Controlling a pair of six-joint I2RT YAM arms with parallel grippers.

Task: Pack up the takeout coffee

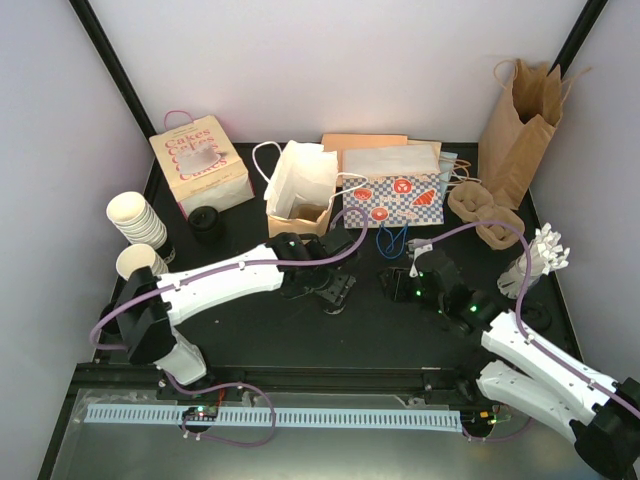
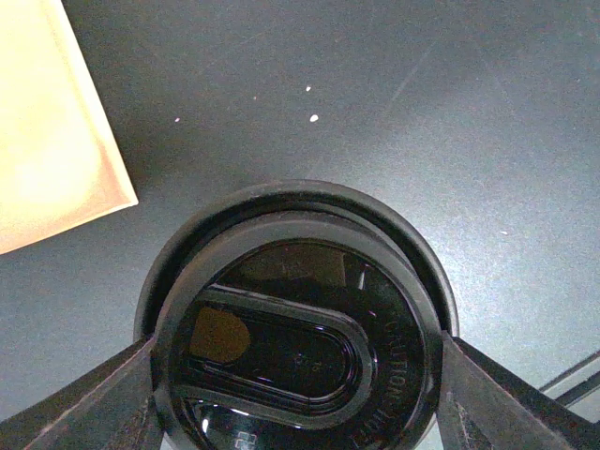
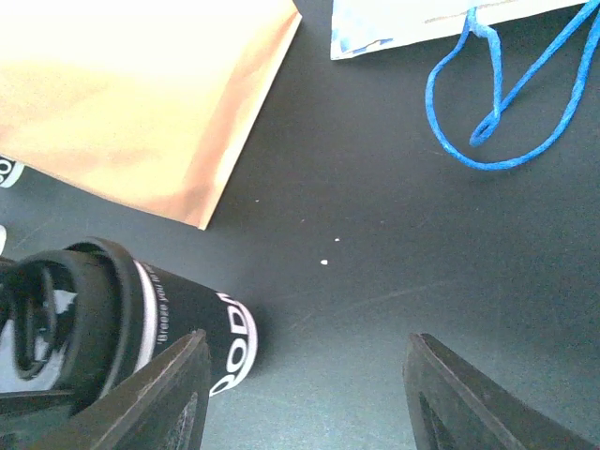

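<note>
The takeout coffee (image 2: 300,347) is a dark cup with white lettering and a round black lid. It stands on the black table just in front of the small tan bag. In the left wrist view I look straight down on the lid. My left gripper (image 2: 295,370) is shut on the cup, one finger against each side of the lid. In the top view the left gripper (image 1: 335,287) covers the cup. The right wrist view shows the takeout coffee (image 3: 150,319) at the lower left. My right gripper (image 3: 305,375) is open just right of it, with bare table between its fingers.
A small open tan bag (image 1: 300,212) with white paper stands behind the cup, and a checkered bag (image 1: 392,198) with blue handles (image 3: 506,103) is beside it. A cake box (image 1: 198,165), stacked cups (image 1: 135,220), a cardboard carrier (image 1: 485,212) and a tall brown bag (image 1: 520,120) ring the table.
</note>
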